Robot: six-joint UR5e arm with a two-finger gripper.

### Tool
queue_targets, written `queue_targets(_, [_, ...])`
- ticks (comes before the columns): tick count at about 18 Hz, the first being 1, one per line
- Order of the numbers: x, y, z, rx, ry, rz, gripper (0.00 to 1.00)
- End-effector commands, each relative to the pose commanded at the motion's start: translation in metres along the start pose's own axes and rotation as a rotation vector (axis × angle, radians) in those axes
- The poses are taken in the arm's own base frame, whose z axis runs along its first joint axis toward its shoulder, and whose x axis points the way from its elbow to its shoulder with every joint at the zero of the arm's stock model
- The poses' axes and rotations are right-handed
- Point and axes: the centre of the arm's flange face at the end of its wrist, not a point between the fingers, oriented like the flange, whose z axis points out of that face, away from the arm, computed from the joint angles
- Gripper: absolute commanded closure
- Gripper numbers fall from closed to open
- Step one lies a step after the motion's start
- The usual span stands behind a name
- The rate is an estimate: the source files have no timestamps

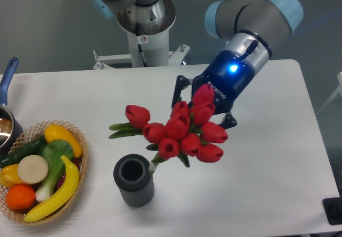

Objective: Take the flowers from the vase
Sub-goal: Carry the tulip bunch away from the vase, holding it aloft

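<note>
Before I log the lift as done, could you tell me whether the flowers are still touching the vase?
Cannot tell. In the fixed camera view the flowers hang up and right of the vase, but the lowest stem tip ends right at the rim.

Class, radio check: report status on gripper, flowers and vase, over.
Gripper shut on flowers. Bunch up and right of vase, stem tips near rim; vase upright, looks empty. Basket off to the side, path clear.
</note>
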Motion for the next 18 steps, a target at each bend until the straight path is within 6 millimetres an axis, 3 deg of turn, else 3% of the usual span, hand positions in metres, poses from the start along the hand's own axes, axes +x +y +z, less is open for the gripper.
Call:
queue_targets(4, [-0.014,-0.001,-0.038,-0.016,-0.084,0.072,1.00])
queue_targets(9, [-0.029,0.019,-0.046,-0.257,-0.284,0.113,1.00])
queue_targets(12, [-0.033,0.032,-0.035,-0.425,-0.368,0.170,1.00])
queue_targets(18, [-0.033,0.049,-0.021,-0.535,-0.402,0.153,1.00])
